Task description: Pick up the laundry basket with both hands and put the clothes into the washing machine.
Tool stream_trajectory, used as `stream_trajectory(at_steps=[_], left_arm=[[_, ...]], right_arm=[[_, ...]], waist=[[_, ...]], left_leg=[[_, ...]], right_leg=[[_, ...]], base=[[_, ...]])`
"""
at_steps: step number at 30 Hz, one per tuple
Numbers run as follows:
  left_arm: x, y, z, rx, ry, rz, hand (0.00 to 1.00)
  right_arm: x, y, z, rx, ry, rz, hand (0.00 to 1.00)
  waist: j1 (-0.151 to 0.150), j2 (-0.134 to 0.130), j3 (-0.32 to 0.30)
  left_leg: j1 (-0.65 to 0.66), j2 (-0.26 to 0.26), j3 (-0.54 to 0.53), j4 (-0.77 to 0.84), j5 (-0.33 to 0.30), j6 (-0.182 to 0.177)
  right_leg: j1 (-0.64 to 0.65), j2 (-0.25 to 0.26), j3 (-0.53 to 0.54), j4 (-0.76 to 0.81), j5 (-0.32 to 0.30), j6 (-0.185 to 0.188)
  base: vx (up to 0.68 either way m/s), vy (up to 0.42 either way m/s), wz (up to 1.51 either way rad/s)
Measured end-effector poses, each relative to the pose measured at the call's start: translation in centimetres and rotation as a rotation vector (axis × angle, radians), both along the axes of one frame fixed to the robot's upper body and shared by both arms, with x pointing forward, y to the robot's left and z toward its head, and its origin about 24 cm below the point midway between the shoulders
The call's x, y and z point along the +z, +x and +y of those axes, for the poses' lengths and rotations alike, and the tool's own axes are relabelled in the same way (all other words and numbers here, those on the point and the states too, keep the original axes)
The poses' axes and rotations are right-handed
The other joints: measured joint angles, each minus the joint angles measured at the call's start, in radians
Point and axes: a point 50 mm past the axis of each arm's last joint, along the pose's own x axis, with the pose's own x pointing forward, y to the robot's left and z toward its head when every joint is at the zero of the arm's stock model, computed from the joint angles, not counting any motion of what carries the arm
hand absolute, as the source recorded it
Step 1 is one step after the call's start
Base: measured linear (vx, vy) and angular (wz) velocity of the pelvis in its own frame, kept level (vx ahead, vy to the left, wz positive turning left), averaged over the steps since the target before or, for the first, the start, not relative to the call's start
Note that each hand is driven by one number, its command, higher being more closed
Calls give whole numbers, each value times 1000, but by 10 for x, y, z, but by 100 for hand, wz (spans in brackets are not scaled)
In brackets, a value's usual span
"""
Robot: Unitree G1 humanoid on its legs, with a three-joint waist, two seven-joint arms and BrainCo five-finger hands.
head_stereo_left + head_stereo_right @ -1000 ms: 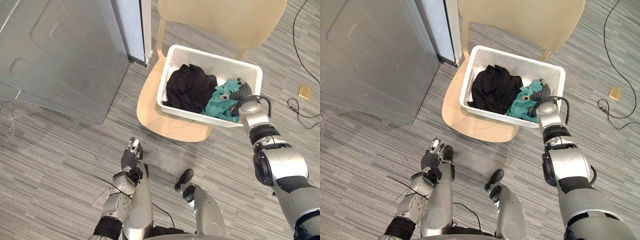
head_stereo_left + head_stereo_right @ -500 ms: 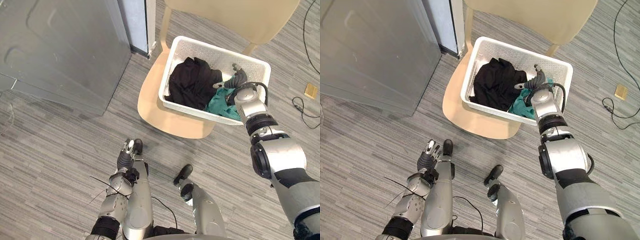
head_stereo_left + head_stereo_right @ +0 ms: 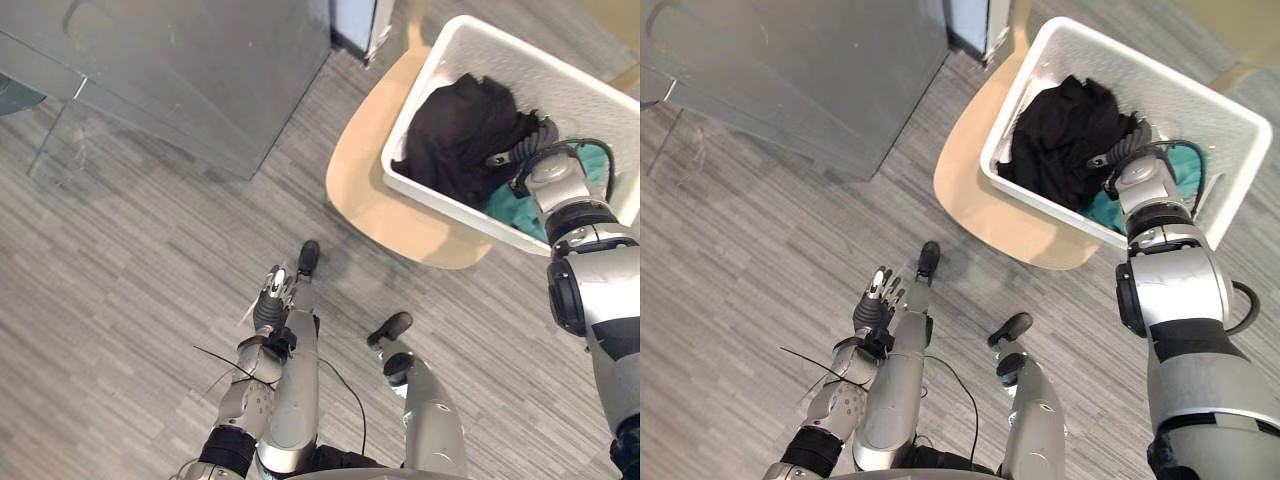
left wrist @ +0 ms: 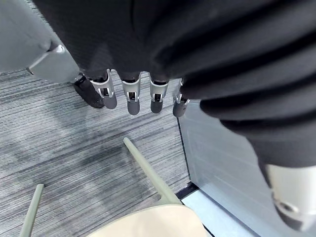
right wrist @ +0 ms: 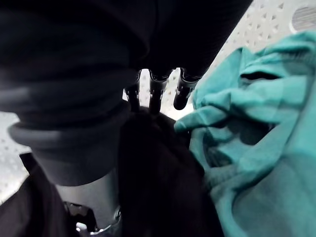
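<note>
The laundry basket [image 3: 412, 105] is being borne by the chair [image 3: 370, 190], ahead-right. The right hand [image 3: 527, 148] is being rested inside it, fingers [image 5: 154, 94] loosely straight on the black garment [image 3: 465, 125]; the left hand [image 3: 272, 300] is being held slack, well apart.

Basket [image 3: 437, 203] sits on chair seat [image 3: 365, 190], far right. Inside it, one garment [image 3: 455, 130] lies left of a second garment [image 3: 505, 205], right hand [image 3: 522, 148] between them. Washing machine [image 3: 200, 60] far left. Left hand [image 3: 272, 300] near, over floor [image 3: 120, 260].
</note>
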Motion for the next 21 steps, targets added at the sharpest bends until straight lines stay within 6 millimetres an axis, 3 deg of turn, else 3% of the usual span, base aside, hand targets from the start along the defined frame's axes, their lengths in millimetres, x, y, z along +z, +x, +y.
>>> stream_trajectory(at_steps=[4, 11, 12, 15, 21], left_arm=[[12, 3, -10, -14, -56, -47, 0], [37, 8, -24, -25, -159, -149, 0], [38, 8, -25, -26, -166, -151, 0], [39, 9, -24, -17, -177, -152, 0], [40, 9, -23, -4, -188, -155, 0]], right_arm=[[10, -5, -13, -36, -84, 6, 0], [42, -6, -12, -34, -231, -67, 0], [46, -6, -11, -28, -237, -76, 100], [54, -2, 2, 14, -291, -100, 100], [62, 3, 20, 69, -305, -157, 100]], waist=[[18, 17, 6], [39, 25, 1], [40, 26, 1], [41, 27, 0], [53, 65, -36]], left_leg=[[-28, -12, -14, -51, 38, -2], [-65, -20, -8, -77, 49, -2], [-69, -20, -8, -77, 49, -2], [-76, -19, -8, -76, 49, -3], [-88, -23, -19, -59, 49, -4]], right_leg=[[-49, -24, -19, 32, -19, 3], [-108, -41, -15, 47, -30, 11], [-114, -42, -15, 50, -32, 10], [-125, -45, -15, 67, -44, 6], [-127, -58, -32, 111, -72, 3]], base=[[38, -52, 16], [24, -57, 0], [-1, -71, -4], [10, -74, 1], [22, -88, 12]])
